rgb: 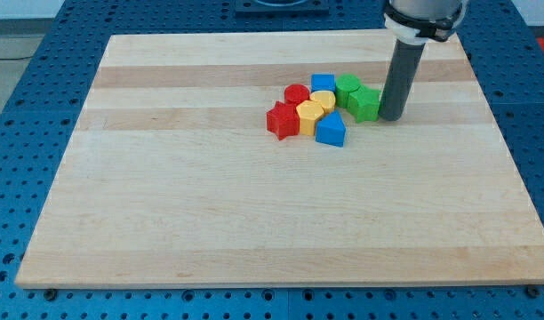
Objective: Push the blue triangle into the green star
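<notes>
The blue triangle (331,131) lies at the lower right of a tight cluster of blocks near the board's middle. The green star (364,103) sits at the cluster's right end, up and to the right of the blue triangle, a small gap apart from it. My tip (392,116) rests on the board just right of the green star, touching or nearly touching it. The rod rises from there toward the view's top.
The cluster also holds a green round block (347,87), a blue cube (323,83), a red round block (297,94), a red star (282,120), a yellow round block (322,100) and a yellow hexagon (309,114). The wooden board (210,204) lies on a blue perforated table.
</notes>
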### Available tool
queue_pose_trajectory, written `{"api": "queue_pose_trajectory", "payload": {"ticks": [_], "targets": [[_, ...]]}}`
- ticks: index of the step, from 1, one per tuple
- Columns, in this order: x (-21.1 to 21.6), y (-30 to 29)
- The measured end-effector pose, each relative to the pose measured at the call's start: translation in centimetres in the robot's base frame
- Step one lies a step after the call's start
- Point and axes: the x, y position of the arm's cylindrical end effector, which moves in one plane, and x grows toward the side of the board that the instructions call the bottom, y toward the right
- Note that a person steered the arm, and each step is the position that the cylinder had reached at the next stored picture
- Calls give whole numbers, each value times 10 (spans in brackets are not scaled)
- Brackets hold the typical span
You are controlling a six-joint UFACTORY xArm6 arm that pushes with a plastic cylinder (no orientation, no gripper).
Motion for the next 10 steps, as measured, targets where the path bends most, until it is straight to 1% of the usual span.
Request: {"api": "queue_pose_trajectory", "payload": {"ticks": [1,2,3,4,5,6,8,10], "targets": [[7,23],[41,32],[80,10],[100,-46],[99,-105],[90,-125],[65,-110],[61,-70]]}}
